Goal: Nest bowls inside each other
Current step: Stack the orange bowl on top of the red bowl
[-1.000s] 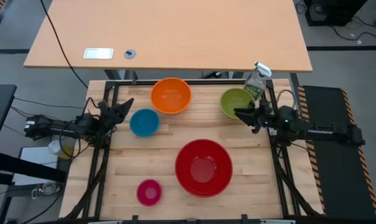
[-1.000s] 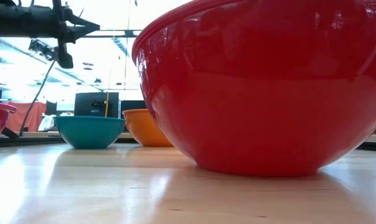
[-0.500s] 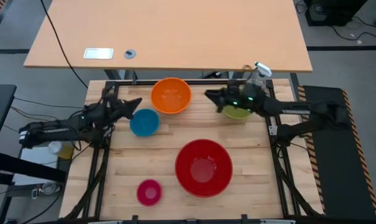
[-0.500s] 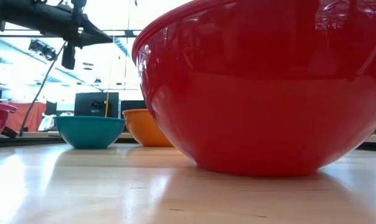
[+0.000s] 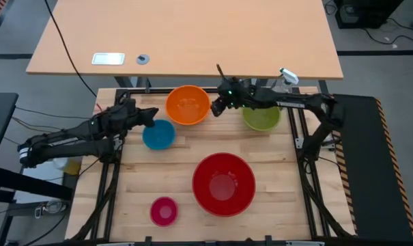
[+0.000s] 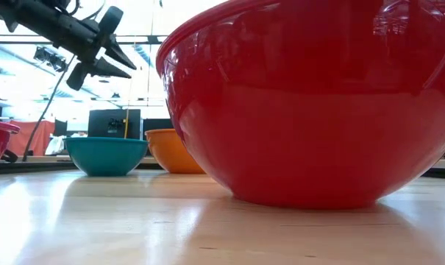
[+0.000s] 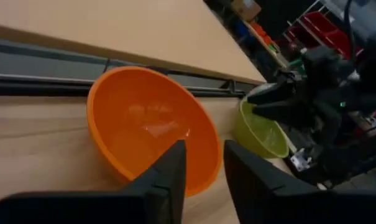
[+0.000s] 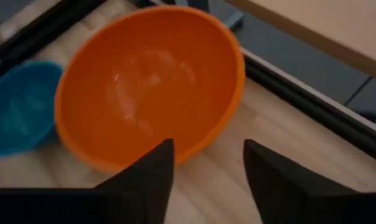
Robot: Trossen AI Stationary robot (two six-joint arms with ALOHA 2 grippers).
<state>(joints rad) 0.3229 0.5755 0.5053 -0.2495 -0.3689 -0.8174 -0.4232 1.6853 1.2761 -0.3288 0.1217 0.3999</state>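
Five bowls stand on their bases on the wooden table, apart from each other: orange [image 5: 188,104] at the far middle, blue [image 5: 158,134] to its near left, olive-green [image 5: 262,116] at the far right, large red [image 5: 223,183] in the near middle, pink [image 5: 164,211] at the near left. My left gripper [image 5: 153,117] hovers open above the blue bowl's far rim, pointing at the orange bowl [image 7: 150,124]. My right gripper [image 5: 215,108] hangs open just right of the orange bowl's rim [image 8: 144,87]. Neither touches a bowl.
A clear spray bottle [image 5: 282,80] stands at the far right corner behind the olive-green bowl. The black frame rail [image 5: 145,89] runs along the table's far edge. A larger tan tabletop [image 5: 192,34] lies beyond. Bare wood [image 5: 145,174] lies left of the red bowl.
My right gripper has swept from the table's right edge toward the left, passing over the olive-green bowl to the orange bowl's right side. My left gripper has edged right toward the orange bowl, tipped its fingers downward and opened. No bowl has moved.
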